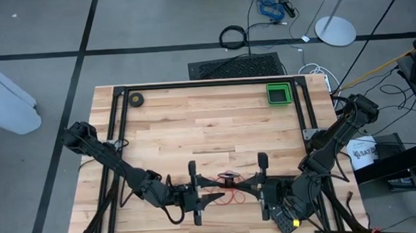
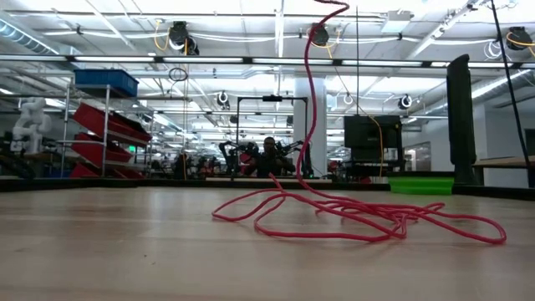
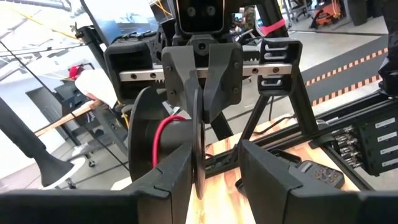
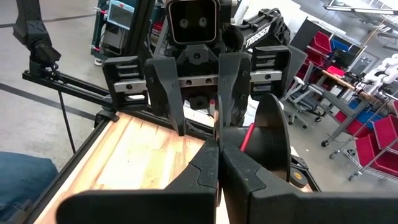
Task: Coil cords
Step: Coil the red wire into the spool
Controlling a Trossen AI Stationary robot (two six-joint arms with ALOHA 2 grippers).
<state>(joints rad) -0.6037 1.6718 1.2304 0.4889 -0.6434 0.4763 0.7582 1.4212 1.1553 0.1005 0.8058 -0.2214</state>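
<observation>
The small black reel (image 1: 230,177) hangs above the table near its near edge, between my two grippers, which face each other. Red cord (image 3: 163,132) is wound on its hub. The rest of the cord drops to a loose heap on the table (image 2: 359,219), which also shows in the high view (image 1: 223,196). My right gripper (image 4: 217,163) is shut on one flange of the reel. My left gripper (image 3: 216,177) is open. Its fingers stand on either side of that same flange (image 3: 198,143), and I cannot tell whether they touch it. My right gripper pinches the rim of the reel's thin flange (image 4: 216,127) between its two shut fingers. The fingers come level from the table's right side. The reel is lifted clear of the table with its flanges upright, and the cord hangs slack from it down to the heap.
A green bin (image 1: 279,93) stands at the far right corner and a small black ring-shaped roll (image 1: 135,99) at the far left. Black frame rails (image 1: 120,128) run along the table's left, far and right sides. A black handset (image 1: 288,219) lies under my right arm.
</observation>
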